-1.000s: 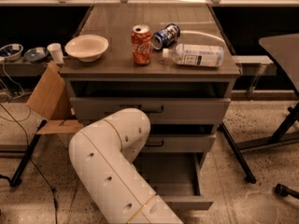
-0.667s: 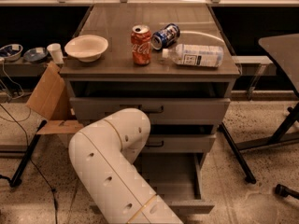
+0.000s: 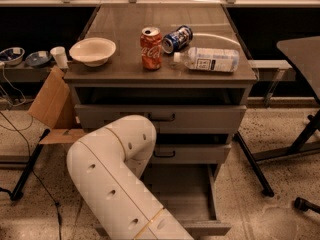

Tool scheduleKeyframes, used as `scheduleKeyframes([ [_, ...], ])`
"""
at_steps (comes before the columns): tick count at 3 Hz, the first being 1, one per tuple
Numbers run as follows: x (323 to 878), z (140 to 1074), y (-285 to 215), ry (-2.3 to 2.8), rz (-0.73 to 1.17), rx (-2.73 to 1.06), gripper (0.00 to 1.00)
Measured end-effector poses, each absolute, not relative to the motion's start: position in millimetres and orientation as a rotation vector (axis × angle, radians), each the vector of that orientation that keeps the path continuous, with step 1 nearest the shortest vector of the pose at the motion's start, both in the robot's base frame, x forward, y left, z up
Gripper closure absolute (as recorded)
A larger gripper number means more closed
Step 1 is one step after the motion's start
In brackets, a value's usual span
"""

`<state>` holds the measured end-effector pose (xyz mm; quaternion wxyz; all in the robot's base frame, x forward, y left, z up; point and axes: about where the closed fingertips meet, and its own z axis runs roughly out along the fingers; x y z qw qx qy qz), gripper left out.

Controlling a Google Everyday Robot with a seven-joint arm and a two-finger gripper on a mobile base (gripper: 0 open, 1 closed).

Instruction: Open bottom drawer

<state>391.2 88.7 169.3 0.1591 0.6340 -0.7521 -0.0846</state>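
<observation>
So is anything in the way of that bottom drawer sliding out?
Nothing visible: the bottom drawer already stands pulled out. The robot's white arm covers part of it, and the gripper is out of view.

Lighting was warm and moderate, and it fell from above. The cabinet top (image 3: 125, 29) carried a dull sheen, and the bottle (image 3: 212, 60) showed small glints. The white arm (image 3: 115, 174) was the brightest surface and was evenly lit. Deep shadow filled the recess (image 3: 160, 95) under the top. The inside of the bottom drawer (image 3: 187, 194) was dim. The gripper was out of sight behind the arm.
</observation>
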Motion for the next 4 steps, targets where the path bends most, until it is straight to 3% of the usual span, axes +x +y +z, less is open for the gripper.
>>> scheduleKeyframes([
  [2,378.6,212.3,86.8,-2.193,-0.150,1.816,0.00],
  [4,409.6,248.3,95.7,-2.412,-0.048,1.901,0.00],
])
